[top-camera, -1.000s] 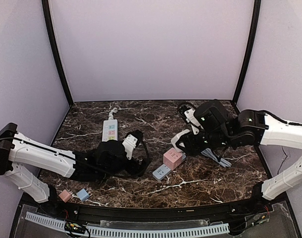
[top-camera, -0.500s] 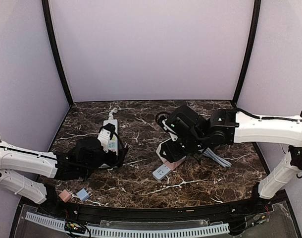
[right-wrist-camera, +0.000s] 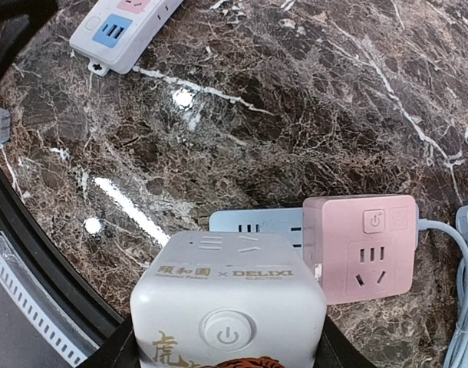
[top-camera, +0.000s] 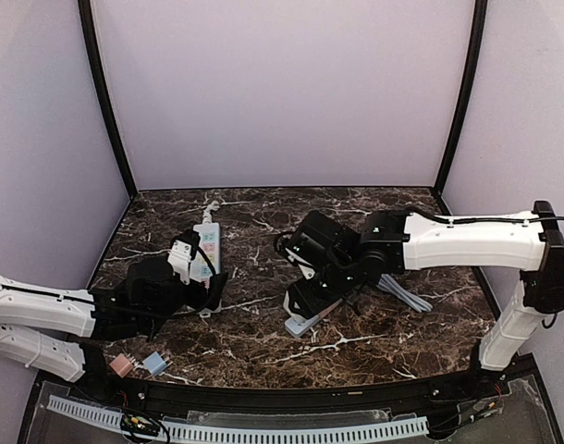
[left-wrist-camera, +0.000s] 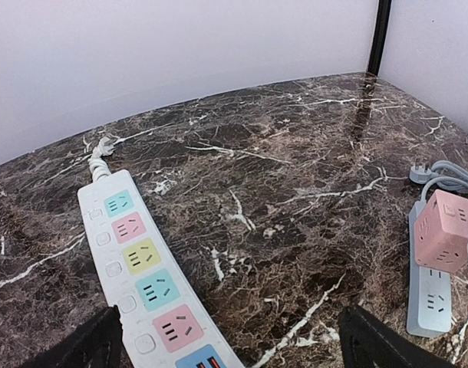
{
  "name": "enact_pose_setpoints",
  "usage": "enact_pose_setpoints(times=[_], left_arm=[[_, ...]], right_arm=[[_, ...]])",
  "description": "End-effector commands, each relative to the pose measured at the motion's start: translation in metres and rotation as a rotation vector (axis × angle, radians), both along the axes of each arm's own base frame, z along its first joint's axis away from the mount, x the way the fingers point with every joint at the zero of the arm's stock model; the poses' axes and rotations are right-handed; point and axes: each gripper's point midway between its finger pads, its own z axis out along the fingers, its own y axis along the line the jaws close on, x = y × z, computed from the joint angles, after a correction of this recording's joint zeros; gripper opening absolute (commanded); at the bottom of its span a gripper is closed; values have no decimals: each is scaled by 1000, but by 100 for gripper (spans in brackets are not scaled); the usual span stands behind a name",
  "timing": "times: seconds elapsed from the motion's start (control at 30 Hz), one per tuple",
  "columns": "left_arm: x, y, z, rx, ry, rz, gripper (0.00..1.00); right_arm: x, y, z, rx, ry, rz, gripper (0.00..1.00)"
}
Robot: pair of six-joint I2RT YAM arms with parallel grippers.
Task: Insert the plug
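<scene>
My right gripper (top-camera: 305,298) is shut on a white cube adapter (right-wrist-camera: 230,307) with a power button and gold lettering, and holds it just above the table. Beyond it, a pink cube adapter (right-wrist-camera: 360,249) sits on a grey-blue power strip (right-wrist-camera: 257,222); the strip's end also shows in the top view (top-camera: 300,324). My left gripper (left-wrist-camera: 230,353) is open and empty, low over the near end of a white power strip (left-wrist-camera: 142,284) with coloured sockets, which also shows in the top view (top-camera: 206,242). The strip passes by its left finger (left-wrist-camera: 88,345).
A grey cable with a plug (top-camera: 402,296) lies to the right of the pink cube. A small pink adapter (top-camera: 122,364) and a small blue adapter (top-camera: 154,362) lie at the front left edge. Black frame posts stand at the back corners.
My left gripper has drawn back to the left and now sits by the white strip. My right gripper has carried the white cube leftward to the pink cube and grey-blue strip.
</scene>
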Motion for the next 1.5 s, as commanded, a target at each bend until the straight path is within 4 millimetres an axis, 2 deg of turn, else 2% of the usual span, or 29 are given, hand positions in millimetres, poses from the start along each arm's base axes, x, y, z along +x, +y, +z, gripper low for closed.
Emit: enact_pose_setpoints(times=[0.0,0.3,0.7,1.47], left_arm=[[-1,16,3,12,-23,40,99],[-4,20,3,10,-24,37,99],[-5,20,4,2,-25,32,99],[-6,23,6,-2,-31,35,99]], right_arm=[[-4,11,-3,-7,15,33,0],[0,14,-21,-42,22,22,0],[7,18,-34,-58,13,1,0],[19,7,-52,-106,11,-85,0]])
